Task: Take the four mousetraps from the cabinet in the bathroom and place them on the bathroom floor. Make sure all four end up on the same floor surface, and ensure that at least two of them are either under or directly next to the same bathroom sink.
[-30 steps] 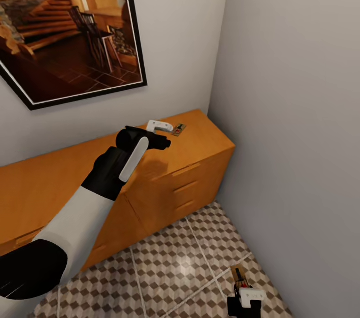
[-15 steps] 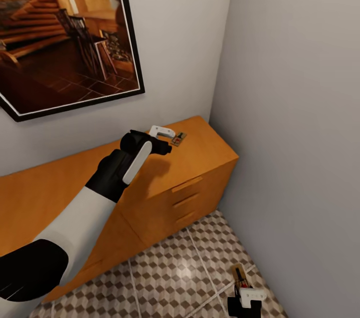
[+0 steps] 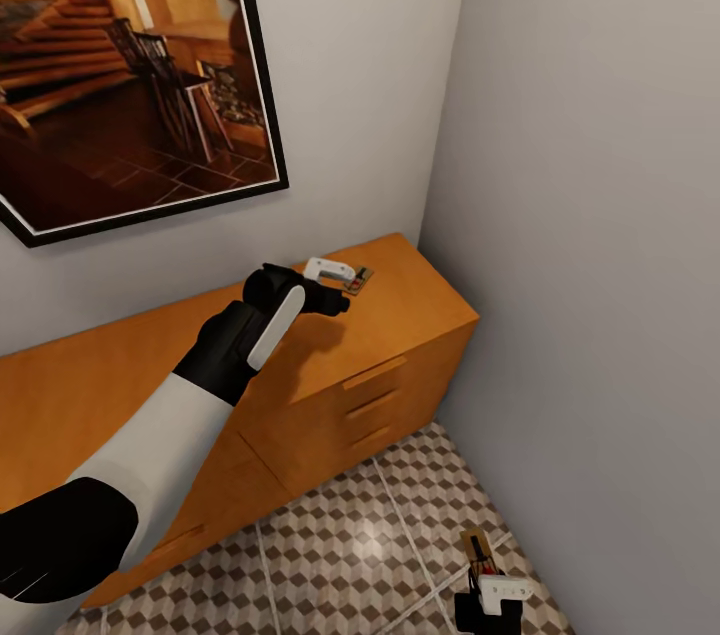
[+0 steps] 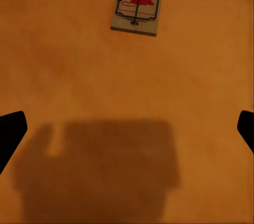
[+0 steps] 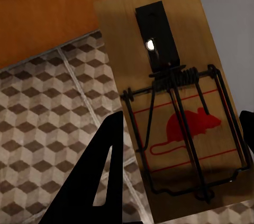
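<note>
One mousetrap (image 3: pixel 359 280) lies flat near the back right corner of the orange-brown cabinet's top (image 3: pixel 400 295). In the left wrist view this mousetrap (image 4: pixel 138 6) rests on the wood ahead of my fingers, its black wire and red mouse mark facing up. My left gripper (image 3: pixel 342 286) hovers just short of it, open wide, with nothing between the fingertips (image 4: pixel 10 131). Low at the right, my right gripper (image 3: pixel 482 577) is shut on a second mousetrap (image 3: pixel 478 548), held above the bathroom floor (image 3: pixel 340 545). That held mousetrap (image 5: pixel 174 107) looms large in the right wrist view.
A large framed picture (image 3: pixel 120 65) hangs on the wall above the cabinet. A grey side wall (image 3: pixel 600 265) closes the corner right of the cabinet. Drawer fronts with bar handles (image 3: pixel 372 403) face the cube-pattern tiles.
The head camera shifted a little. My left gripper has crept closer to the mousetrap on the cabinet top and dropped slightly. The right gripper still holds its mousetrap in the same spot.
</note>
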Controlling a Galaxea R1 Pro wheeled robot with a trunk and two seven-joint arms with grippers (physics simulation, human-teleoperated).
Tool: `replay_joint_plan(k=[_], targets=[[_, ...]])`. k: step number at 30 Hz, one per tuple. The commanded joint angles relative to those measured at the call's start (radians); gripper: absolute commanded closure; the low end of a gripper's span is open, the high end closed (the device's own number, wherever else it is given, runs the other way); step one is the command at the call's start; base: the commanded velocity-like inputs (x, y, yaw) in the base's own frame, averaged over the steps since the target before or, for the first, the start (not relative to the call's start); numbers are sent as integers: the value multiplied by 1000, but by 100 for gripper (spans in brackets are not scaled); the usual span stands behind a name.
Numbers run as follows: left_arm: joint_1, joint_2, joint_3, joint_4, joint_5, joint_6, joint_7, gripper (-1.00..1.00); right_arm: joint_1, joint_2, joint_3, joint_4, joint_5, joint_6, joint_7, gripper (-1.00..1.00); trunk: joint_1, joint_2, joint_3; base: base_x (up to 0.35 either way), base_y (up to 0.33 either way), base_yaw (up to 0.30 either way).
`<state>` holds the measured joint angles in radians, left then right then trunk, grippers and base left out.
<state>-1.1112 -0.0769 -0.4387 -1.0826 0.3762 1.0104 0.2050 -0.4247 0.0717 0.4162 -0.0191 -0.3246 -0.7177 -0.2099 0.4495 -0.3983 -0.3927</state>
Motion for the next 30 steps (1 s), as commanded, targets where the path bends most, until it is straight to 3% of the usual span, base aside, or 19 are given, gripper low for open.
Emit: replay_joint_plan(k=[1, 30], targets=[[-1, 0, -1, 2, 10, 3, 5, -100, -1, 0, 9, 1, -5, -2, -7, 100, 1, -2, -2, 1, 0, 0], [-1, 0, -2, 10, 9, 2, -3, -100, -1, 2, 9, 1, -5, -2, -6, 100, 1, -2, -2, 7, 0, 0]])
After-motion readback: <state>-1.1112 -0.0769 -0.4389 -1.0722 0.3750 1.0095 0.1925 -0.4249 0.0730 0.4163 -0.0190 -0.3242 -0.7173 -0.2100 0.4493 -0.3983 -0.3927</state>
